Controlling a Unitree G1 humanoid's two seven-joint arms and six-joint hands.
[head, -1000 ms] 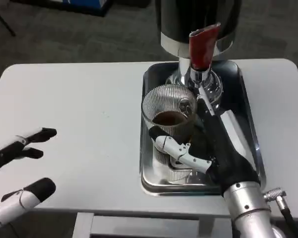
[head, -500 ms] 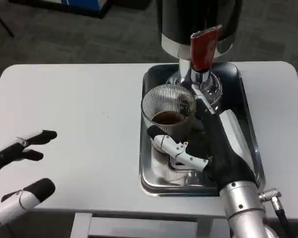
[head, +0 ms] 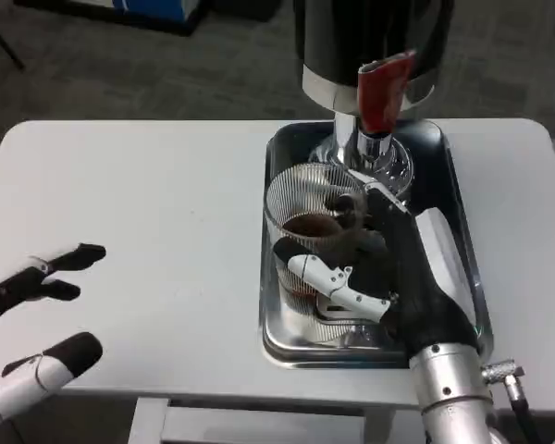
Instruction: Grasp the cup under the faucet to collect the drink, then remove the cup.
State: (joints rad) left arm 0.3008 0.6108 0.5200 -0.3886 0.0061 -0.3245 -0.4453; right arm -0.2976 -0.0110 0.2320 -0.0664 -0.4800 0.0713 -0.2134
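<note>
From my remote station I see one ribbed clear cup [head: 310, 217], holding dark liquid, standing in one steel tray [head: 462, 194] directly below the faucet [head: 370, 153] of one black dispenser [head: 370, 46] with one red tap handle [head: 381, 88]. My right hand [head: 388, 268] wraps the cup, fingers closing on its near side and its right side, and the dispenser column stands just behind the cup. My left hand [head: 32, 324] hovers over the near left part of the white table [head: 148, 213], well apart from the tray, fingers spread and holding nothing.

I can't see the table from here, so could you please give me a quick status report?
Right hand closing on cup on tray, under faucet. Dark drink inside. Left hand open, holding nothing. Nothing blocking.
</note>
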